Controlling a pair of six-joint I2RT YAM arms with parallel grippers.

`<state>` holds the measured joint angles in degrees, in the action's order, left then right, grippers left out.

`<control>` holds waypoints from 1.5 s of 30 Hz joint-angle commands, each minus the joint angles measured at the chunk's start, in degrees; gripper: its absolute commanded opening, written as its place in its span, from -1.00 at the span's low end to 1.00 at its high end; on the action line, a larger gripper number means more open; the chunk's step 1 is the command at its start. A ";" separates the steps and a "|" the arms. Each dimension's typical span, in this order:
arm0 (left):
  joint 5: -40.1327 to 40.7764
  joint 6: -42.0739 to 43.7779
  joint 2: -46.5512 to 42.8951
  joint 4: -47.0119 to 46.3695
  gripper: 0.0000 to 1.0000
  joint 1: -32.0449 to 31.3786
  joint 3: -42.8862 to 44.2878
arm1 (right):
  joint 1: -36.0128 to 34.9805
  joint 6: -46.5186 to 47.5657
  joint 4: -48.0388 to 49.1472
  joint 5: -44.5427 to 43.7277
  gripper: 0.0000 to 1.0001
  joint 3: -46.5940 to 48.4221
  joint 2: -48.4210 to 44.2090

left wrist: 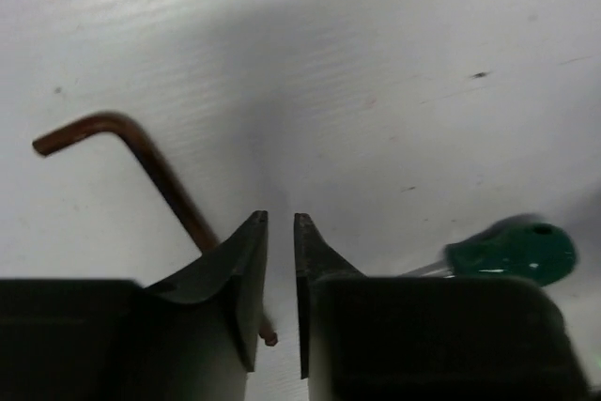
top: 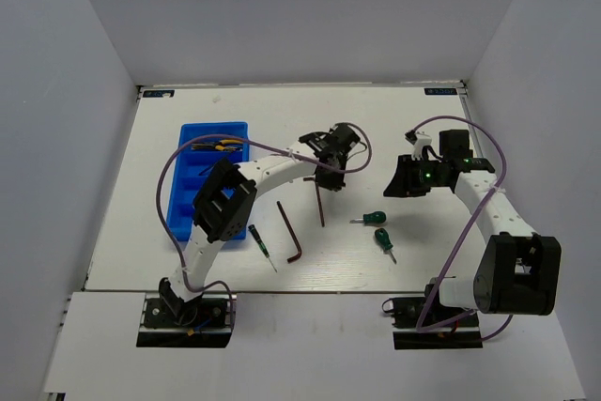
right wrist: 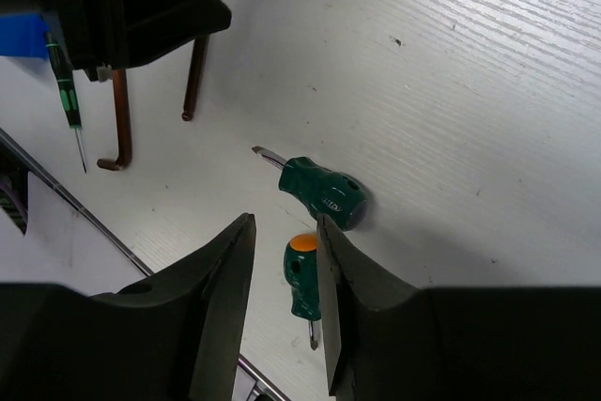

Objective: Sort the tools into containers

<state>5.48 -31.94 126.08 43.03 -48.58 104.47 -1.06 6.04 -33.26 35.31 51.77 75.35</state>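
The blue tray (top: pixel 192 196) lies at the left with yellow-handled pliers (top: pixel 218 146) in its far compartment. My left gripper (top: pixel 327 178) hovers over a dark hex key (top: pixel 320 204). In the left wrist view its jaws (left wrist: pixel 280 218) stand a narrow gap apart; the hex key (left wrist: pixel 150 161) runs under the left finger, unpinched. A second hex key (top: pixel 289 230) and a thin green screwdriver (top: pixel 262 243) lie nearer. My right gripper (top: pixel 406 185) is open and empty (right wrist: pixel 285 220) above two stubby green screwdrivers (right wrist: pixel 324 196), (right wrist: pixel 300 279).
White walls enclose the table on three sides. The left arm's purple cable (top: pixel 169 185) arcs over the tray. The table's near edge, a metal strip (right wrist: pixel 94 223), lies to the left of the stubby screwdrivers in the right wrist view.
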 commanded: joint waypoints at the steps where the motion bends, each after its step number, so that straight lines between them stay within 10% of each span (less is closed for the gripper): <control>1: 7.62 -5.31 -3.64 6.20 -0.38 -0.47 -2.59 | 0.62 -0.51 -0.67 0.90 -0.22 2.28 -0.38; 28: 5.60 -11.56 -4.35 1.62 -0.27 0.59 -12.79 | 3.17 -1.03 -0.50 4.06 -0.19 2.20 -1.79; 33: 5.60 -10.87 -3.83 2.67 -1.00 0.59 -12.80 | 3.61 -0.95 -0.76 4.50 -0.19 2.11 -2.05; 45: 17.98 13.09 -19.79 5.06 -1.00 1.20 -8.66 | 3.87 -1.03 -0.67 5.65 -0.19 1.93 -1.96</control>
<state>17.58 -30.22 117.99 49.30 -48.16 93.36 2.59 5.06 -33.47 39.35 51.96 74.70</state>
